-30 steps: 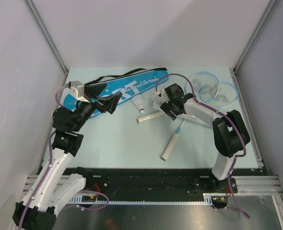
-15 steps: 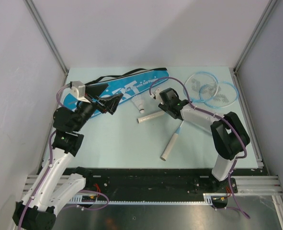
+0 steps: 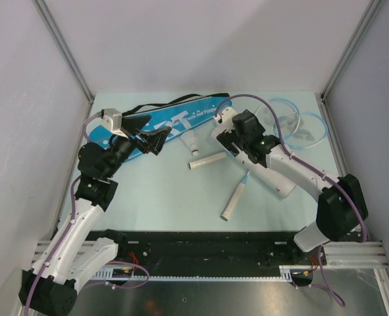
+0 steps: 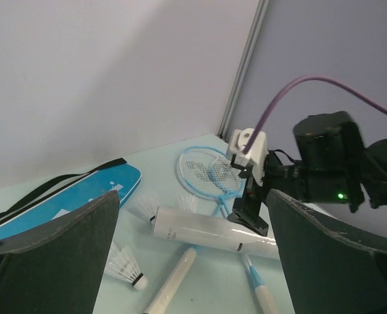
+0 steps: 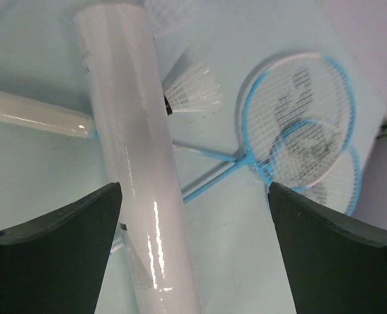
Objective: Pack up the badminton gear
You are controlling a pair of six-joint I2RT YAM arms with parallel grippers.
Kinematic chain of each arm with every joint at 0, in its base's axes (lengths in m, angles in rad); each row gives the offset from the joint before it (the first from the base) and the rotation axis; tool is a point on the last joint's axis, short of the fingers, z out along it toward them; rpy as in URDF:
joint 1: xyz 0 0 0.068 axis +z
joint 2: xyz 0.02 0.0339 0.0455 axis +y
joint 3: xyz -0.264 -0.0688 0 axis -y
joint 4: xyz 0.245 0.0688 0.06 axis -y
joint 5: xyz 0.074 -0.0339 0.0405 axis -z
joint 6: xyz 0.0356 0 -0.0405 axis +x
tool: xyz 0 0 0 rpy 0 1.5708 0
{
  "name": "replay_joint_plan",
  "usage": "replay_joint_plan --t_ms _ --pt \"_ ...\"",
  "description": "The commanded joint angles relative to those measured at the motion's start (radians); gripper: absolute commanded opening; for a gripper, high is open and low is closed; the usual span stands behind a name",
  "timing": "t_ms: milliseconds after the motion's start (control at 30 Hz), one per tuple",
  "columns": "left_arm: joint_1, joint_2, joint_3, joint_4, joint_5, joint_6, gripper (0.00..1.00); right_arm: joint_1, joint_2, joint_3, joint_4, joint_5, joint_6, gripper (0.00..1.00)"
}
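Top external: blue cover [image 3: 181,120] partly hidden under my left hand [image 3: 156,140], which is spread wide. White tube [image 5: 137,163] lies flat on worktop [image 3: 161,191], mostly hidden under my right arm [image 3: 296,172]. Its long axis runs between right hand [image 5: 194,186]'s spread fingers [image 5: 324,248], near end cut off.

- We see the racket cover [image 3: 181,118], upper left in the top view: blue, white lettering, black strap [image 4: 55,190].
- Rackets [image 3: 293,122], upper right: light-blue frames.
- Tube [image 5: 137,163]: glossy white.
- Shuttlecock [image 4: 124,265]: white, black band.
- Table [image 3: 161,191]: pale green.
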Motion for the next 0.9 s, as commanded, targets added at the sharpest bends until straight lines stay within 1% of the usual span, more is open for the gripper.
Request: replay_joint_plan --t_ms 0,100,233,300,500,600,633,700,733,800,867 --pt "-0.007 0.000 0.015 0.012 0.018 -0.023 1.00 -0.074 0.086 0.031 -0.055 -0.134 0.046 1.00" --pt "-0.007 0.003 0.017 0.012 0.029 -0.028 1.00 -0.086 0.145 0.044 -0.044 -0.152 0.032 1.00" --pt "-0.007 0.007 0.018 0.011 0.039 -0.031 1.00 -0.120 0.226 0.073 -0.049 -0.207 0.055 0.99" --pt "-0.008 0.015 0.018 0.012 0.042 -0.033 1.00 -0.121 0.264 0.076 -0.038 -0.184 0.049 0.98" --pt "-0.008 0.039 0.026 0.012 0.062 -0.040 1.00 -0.112 0.333 0.094 -0.021 -0.100 0.025 0.89" --pt "-0.008 0.044 0.028 0.012 0.070 -0.043 1.00 -0.097 0.349 0.096 -0.008 -0.069 0.012 0.79" --pt "-0.008 0.046 0.028 0.012 0.069 -0.043 1.00 -0.092 0.346 0.096 -0.006 -0.057 0.014 0.72" --pt "-0.008 0.049 0.028 0.012 0.069 -0.042 1.00 -0.084 0.333 0.094 -0.001 -0.048 0.014 0.63" --pt "-0.008 0.050 0.028 0.012 0.067 -0.043 1.00 -0.081 0.327 0.096 0.002 -0.048 0.012 0.56" --pt "-0.008 0.050 0.028 0.012 0.067 -0.043 1.00 -0.063 0.298 0.094 0.012 -0.013 0.009 0.51" --pt "-0.008 0.050 0.028 0.011 0.064 -0.043 1.00 -0.048 0.240 0.096 0.019 0.039 0.014 0.49"
